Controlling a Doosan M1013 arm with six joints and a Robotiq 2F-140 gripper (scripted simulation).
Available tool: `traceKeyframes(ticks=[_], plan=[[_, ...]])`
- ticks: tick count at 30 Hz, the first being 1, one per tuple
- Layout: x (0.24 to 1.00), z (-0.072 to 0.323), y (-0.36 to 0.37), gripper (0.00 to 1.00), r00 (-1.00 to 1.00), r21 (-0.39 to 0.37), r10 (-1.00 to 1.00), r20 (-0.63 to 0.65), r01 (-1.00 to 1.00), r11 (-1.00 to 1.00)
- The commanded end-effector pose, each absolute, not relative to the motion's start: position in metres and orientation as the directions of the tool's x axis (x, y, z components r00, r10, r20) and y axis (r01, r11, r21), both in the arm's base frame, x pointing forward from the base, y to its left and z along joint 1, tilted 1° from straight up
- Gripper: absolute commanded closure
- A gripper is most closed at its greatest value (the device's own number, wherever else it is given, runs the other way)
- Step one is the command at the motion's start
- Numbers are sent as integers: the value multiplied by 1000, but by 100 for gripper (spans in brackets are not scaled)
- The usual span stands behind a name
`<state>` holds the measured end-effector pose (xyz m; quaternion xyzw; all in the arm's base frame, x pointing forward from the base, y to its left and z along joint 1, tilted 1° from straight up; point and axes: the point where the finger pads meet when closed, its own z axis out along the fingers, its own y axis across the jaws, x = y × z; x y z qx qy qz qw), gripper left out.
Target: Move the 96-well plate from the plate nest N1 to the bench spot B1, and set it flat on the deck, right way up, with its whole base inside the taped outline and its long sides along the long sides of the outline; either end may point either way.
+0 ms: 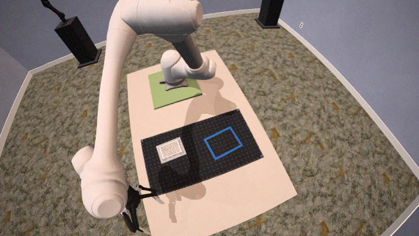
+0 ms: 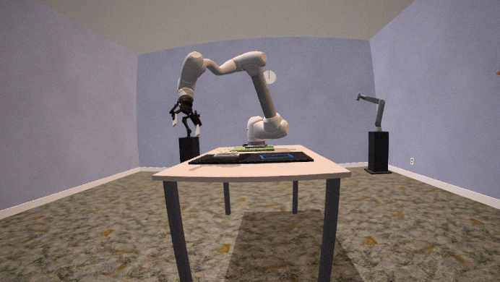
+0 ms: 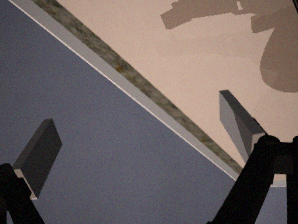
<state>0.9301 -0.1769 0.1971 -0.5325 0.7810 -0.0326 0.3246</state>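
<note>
The white 96-well plate (image 1: 171,148) sits in its light grey nest on the left part of the black deck (image 1: 201,149). The blue taped outline (image 1: 223,143) lies on the right part of the deck, with nothing in it. My gripper (image 1: 151,215) is open and empty. It hangs high in the air over the table's near left corner, well away from the plate. In the exterior view the gripper (image 2: 186,123) is up and to the left of the plate (image 2: 226,154). The wrist view shows both fingers spread wide over wall, floor and table top.
The arm's base stands on a green pad (image 1: 174,89) at the table's far end. Black pedestals (image 1: 78,42) stand on the floor behind the table, and one at the right carries a small arm (image 2: 377,144).
</note>
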Motion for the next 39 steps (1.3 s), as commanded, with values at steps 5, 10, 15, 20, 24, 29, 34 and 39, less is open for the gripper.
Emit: traceKeyframes(ticks=[5, 10, 15, 20, 24, 29, 34, 39], plan=[[909, 188, -162, 0, -197, -374, -884, -425, -850, 370], [888, 180, -151, 0, -189, -366, -893, -408, -862, 349], [877, 176, -146, 0, -177, -356, -904, -389, -876, 325], [855, 168, -137, 0, -155, -335, -923, -353, -900, 279], [846, 166, -133, 0, -155, -335, -923, -353, -900, 279], [834, 162, -129, 0, -128, -311, -941, -313, -922, 229], [811, 155, -122, 0, -116, -300, -948, -297, -931, 208], [804, 153, -119, 0, -116, -300, -948, -297, -931, 208]])
